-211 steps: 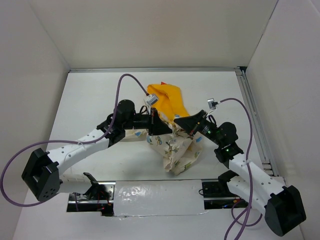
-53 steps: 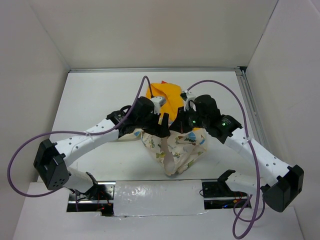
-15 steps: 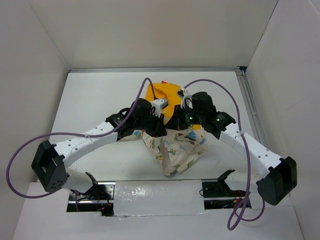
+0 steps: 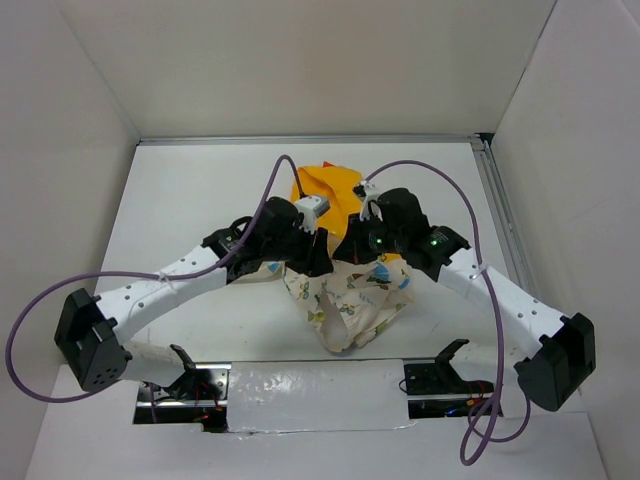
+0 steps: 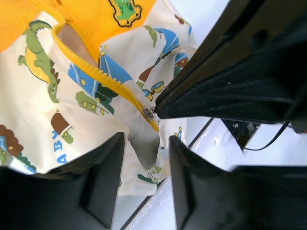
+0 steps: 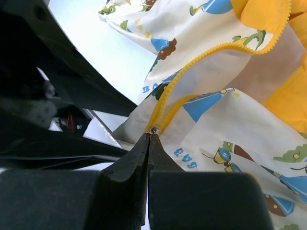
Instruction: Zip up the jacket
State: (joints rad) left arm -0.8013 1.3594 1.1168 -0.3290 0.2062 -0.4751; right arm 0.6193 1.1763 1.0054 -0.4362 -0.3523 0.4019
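The jacket (image 4: 352, 298) lies bunched mid-table, cream with cartoon prints, its yellow hood (image 4: 328, 188) at the far end. Both grippers meet over its front. In the right wrist view my right gripper (image 6: 151, 136) is shut, its tips pinching the small metal zipper pull (image 6: 154, 129) where the two yellow zipper rows (image 6: 192, 66) join. In the left wrist view my left gripper (image 5: 146, 140) is open just below the same pull (image 5: 148, 114). A loose fold of cream fabric (image 5: 143, 146) hangs between its fingers (image 5: 103, 177), ungripped. The right gripper's black tip (image 5: 165, 108) touches the pull.
White walls close in the table (image 4: 190, 200) on the left, back and right. A metal rail (image 4: 505, 230) runs along the right side. A taped strip (image 4: 310, 385) and the arm mounts sit at the near edge. Purple cables (image 4: 270, 185) arch over both arms.
My left gripper has opened and let go of the jacket fabric. The right gripper stays shut on the zipper pull. Both arms have shifted only slightly.
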